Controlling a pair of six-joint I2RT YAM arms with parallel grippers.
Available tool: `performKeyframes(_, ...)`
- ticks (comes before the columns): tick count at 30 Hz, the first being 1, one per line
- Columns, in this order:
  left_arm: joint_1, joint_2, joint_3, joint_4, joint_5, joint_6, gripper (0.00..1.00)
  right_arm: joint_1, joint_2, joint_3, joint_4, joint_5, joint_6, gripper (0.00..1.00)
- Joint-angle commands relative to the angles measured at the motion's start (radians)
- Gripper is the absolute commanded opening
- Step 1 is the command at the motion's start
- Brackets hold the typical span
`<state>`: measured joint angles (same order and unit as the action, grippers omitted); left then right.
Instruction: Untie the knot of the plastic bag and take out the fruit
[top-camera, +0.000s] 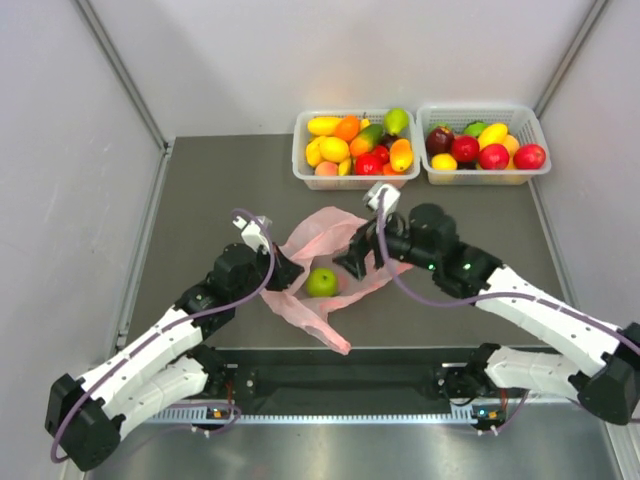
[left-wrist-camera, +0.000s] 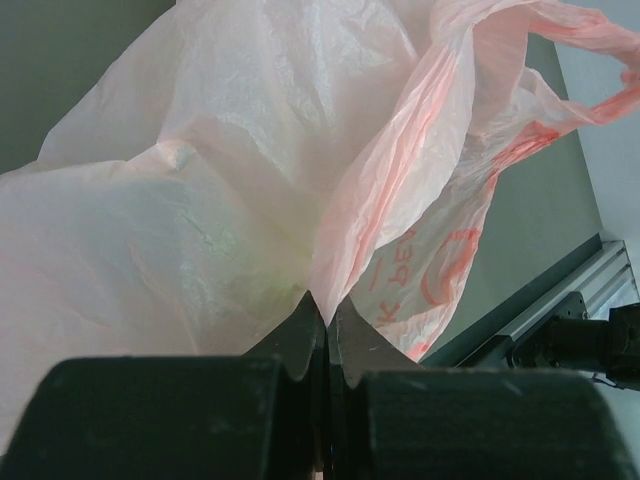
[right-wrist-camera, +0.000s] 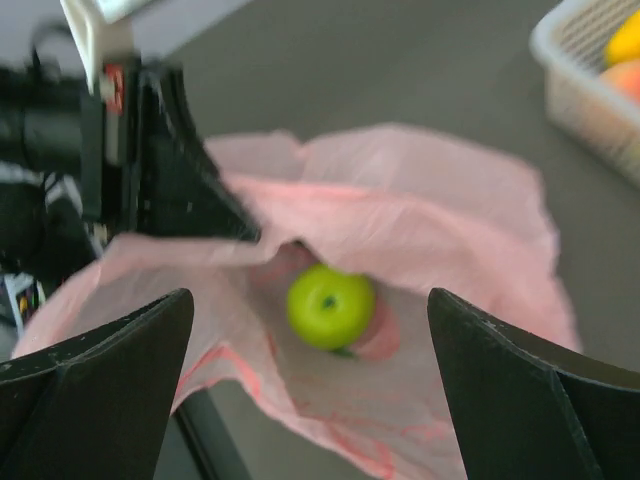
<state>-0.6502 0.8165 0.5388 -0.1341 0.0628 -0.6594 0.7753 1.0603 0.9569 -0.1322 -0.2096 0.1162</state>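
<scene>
At dark grey desk (top-camera: 200, 190) centre: left pincer (left-wrist-camera: 327, 318) clenched on thin, crinkly pink plastic bag (top-camera: 318, 232); film looks soft, slippery. Round green toy fruit (top-camera: 321, 282) lies in the open mouth, probably light and smooth; take across its middle. Right pincer (top-camera: 353, 262) released, above it.

green fruit (right-wrist-camera: 330, 305): blurred | basket (right-wrist-camera: 590, 85): cut by edge | plastic bag (left-wrist-camera: 200, 200): cropped

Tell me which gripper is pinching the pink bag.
The left gripper, shut on the plastic bag; the right gripper is wide open, facing the green fruit.
</scene>
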Motion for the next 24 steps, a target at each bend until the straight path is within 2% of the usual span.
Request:
performKeyframes(1, -0.005, 0.000, 0.041, 0.062, 0.012, -0.003, 0.00, 0.094, 0.041, -0.064, -0.014, 0.082, 0.033, 1.00)
performKeyframes(6, -0.005, -0.004, 0.017, 0.062, 0.017, -0.012, 0.00, 0.150, 0.203, -0.118, 0.153, 0.134, 0.095, 1.00)
performKeyframes(11, -0.005, -0.017, 0.000, 0.065, 0.017, -0.022, 0.00, 0.170, 0.377, -0.101, 0.229, 0.167, 0.140, 1.00)
performKeyframes(15, -0.005, -0.028, -0.011, 0.064, 0.020, -0.026, 0.00, 0.173, 0.440, -0.112, 0.335, 0.200, 0.171, 1.00)
performKeyframes(20, -0.005, -0.027, -0.023, 0.073, 0.029, -0.034, 0.00, 0.171, 0.533, -0.086, 0.367, 0.231, 0.175, 0.99)
performKeyframes(24, -0.005, -0.027, -0.028, 0.079, 0.028, -0.032, 0.00, 0.185, 0.602, -0.032, 0.323, 0.249, 0.171, 1.00)
